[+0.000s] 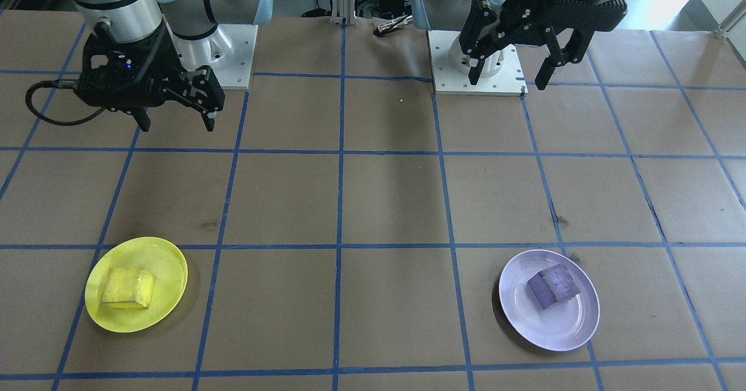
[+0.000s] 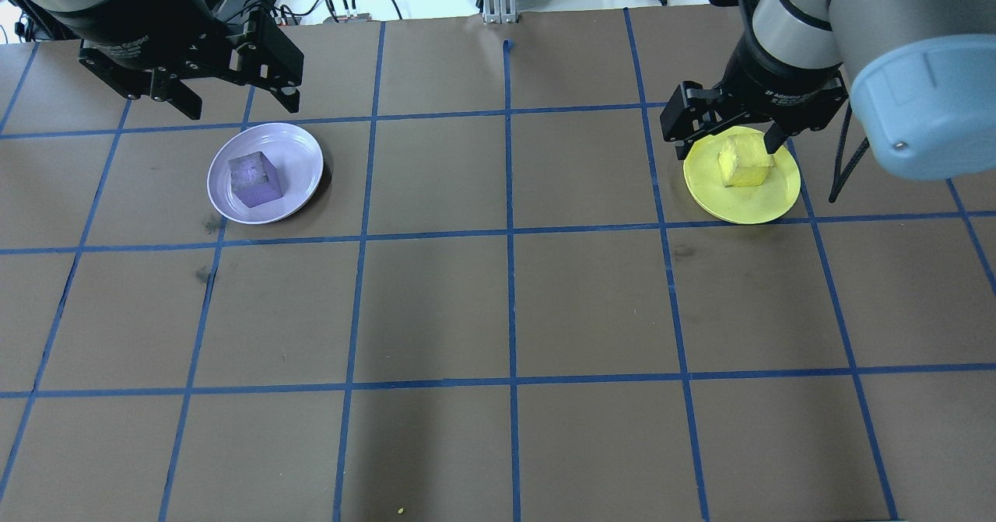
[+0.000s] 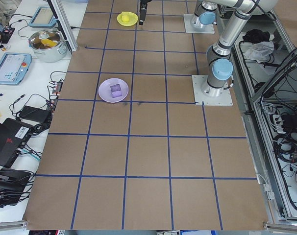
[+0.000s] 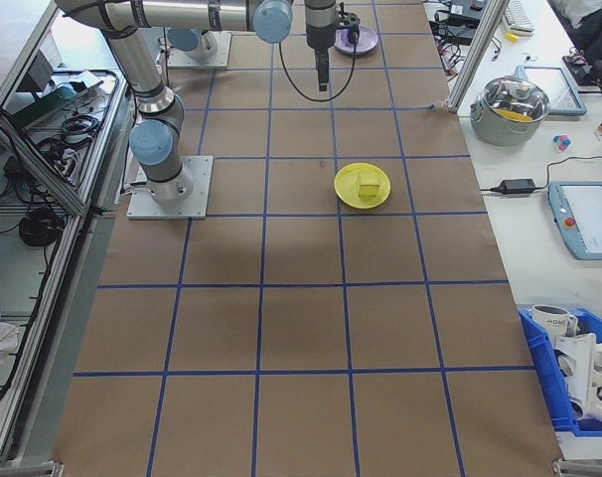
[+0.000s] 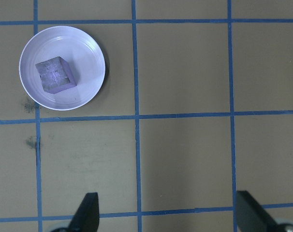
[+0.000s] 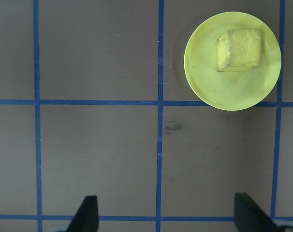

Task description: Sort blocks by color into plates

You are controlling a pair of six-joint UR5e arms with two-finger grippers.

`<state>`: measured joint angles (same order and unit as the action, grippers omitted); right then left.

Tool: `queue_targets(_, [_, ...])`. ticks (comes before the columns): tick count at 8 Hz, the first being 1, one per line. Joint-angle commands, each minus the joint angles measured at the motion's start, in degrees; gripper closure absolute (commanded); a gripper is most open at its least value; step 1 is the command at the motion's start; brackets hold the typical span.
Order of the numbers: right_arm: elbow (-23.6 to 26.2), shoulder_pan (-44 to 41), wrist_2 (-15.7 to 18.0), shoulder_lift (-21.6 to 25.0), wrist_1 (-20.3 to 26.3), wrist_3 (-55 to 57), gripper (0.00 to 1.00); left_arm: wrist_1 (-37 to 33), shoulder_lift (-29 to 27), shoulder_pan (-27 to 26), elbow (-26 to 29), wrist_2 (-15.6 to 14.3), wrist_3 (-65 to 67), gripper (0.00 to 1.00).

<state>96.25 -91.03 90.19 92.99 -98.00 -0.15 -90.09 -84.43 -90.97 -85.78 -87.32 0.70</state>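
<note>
Reading "HOME" on white mug (image 4: 552, 319).

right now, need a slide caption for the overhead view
Purple block on lavender plate, yellow block on yellow plate.

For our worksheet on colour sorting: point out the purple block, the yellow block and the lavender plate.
purple block (image 2: 254, 179): overhead exterior view, its top face.
yellow block (image 1: 129, 286): front-facing view, its top face.
lavender plate (image 5: 86, 53): left wrist view, bare inner surface right of the block.
</note>
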Motion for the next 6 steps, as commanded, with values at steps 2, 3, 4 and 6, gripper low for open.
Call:
queue_targets(2, [0.2, -1.5, -0.4, 1.3, 0.4, 1.1, 0.00, 0.0, 0.1, 0.0, -0.1, 0.0, 0.0, 0.00])
queue_targets(3, [0.1, -1.4, -0.2, 1.2, 0.5, 1.1, 0.00, 0.0, 0.1, 0.0, -0.2, 0.0, 0.0, 0.00])
queue_targets(4, [0.1, -1.4, 0.1, 2.0, 1.1, 1.1, 0.00, 0.0, 0.1, 0.0, -0.2, 0.0, 0.0, 0.00])
queue_targets(6, [0.1, -1.4, 0.0, 2.5, 1.6, 1.1, 0.00, 0.0, 0.1, 0.0, -0.2, 0.0, 0.0, 0.00])
